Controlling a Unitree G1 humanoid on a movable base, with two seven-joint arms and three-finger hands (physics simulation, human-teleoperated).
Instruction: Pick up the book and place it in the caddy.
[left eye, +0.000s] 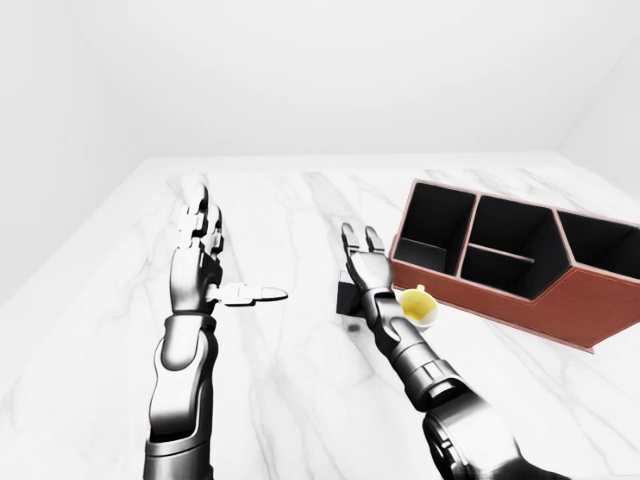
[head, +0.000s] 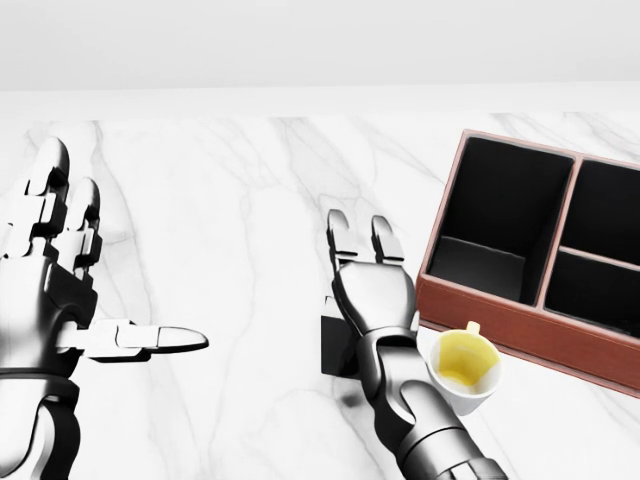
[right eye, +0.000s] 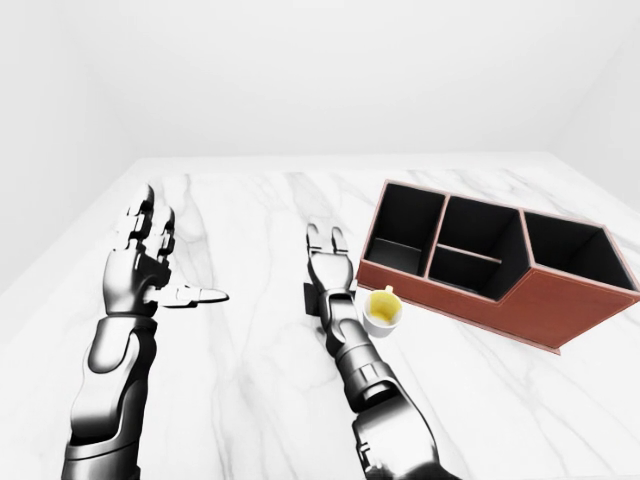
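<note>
— White marble with grey veins is running across the whole tabletop (head: 250, 180), smooth and glossy. What is sitting on it?

— A dark, flat-sided book (head: 338, 346) is lying near the middle of the head view, mostly hidden under the right hand (head: 372, 285); only a black corner block is showing at the hand's seven o'clock.

— And that hand — is it gripping anything?

— No. Its polished metal fingers (head: 340, 232) are pointing toward twelve o'clock, straight and slightly parted, palm facing down over the book. Whether the palm is touching the cover, I cannot tell.

— The other hand?

— The left hand (head: 60, 270) is hovering well apart at nine o'clock, fingers upright and spread, its thumb (head: 150, 338) jutting toward three o'clock, holding nothing.

— Where is the caddy?

— At the right hand's two o'clock: a boxy reddish-brown caddy (left eye: 560, 300) with a textured outer wall, thin pale rims and matte black compartments, its far end cut at a slant.

— Anything else?

— A small round white cup (head: 462, 368) with a yellow inside is sitting between the right wrist and the caddy's wall, just beside both.
</note>
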